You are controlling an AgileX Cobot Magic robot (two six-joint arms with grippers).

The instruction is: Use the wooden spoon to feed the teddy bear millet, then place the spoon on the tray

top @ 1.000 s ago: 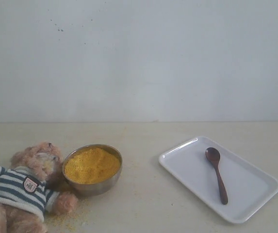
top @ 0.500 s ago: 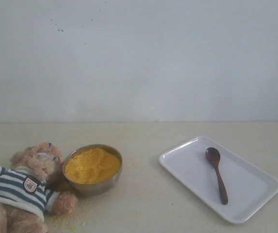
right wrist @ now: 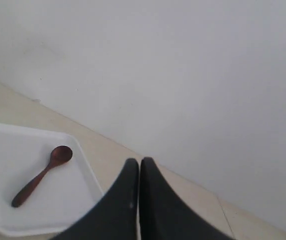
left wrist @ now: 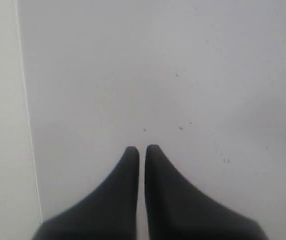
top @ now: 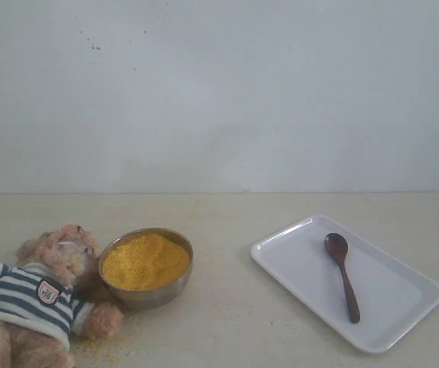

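Left gripper (left wrist: 139, 148) is pressing its two dark fingers together, leaving only a hairline slit between the tips. It is gripping nothing and is facing a pale blank wall (left wrist: 157, 75) in its wrist view.

In the exterior view, the bear (top: 35, 295) is lying on its back at the far left of the table (top: 227, 322). It is partly cut off by the frame edge. Its head is resting just beside the bowl (top: 154, 297), and one arm is stretching along the table below that bowl. Stray grains (top: 112, 349) are lying on the table by that arm.

The steel bowl is standing upright and is holding the millet (top: 144, 261), which is filling it about to the rim.

Well apart, on the right, the tray (top: 403, 299) is sitting flat on the table at a diagonal. The spoon (top: 345, 284) is lying inside it, on the tray floor. Its oval end is pointing toward the wall and its handle toward the tray's near rim.

Right gripper (right wrist: 136, 160) is likewise keeping its fingers clenched tip to tip and is grasping nothing. Its wrist view is showing the tray and spoon off to one side, clear of the fingertips. Neither the spoon nor the tray is touching the fingers.
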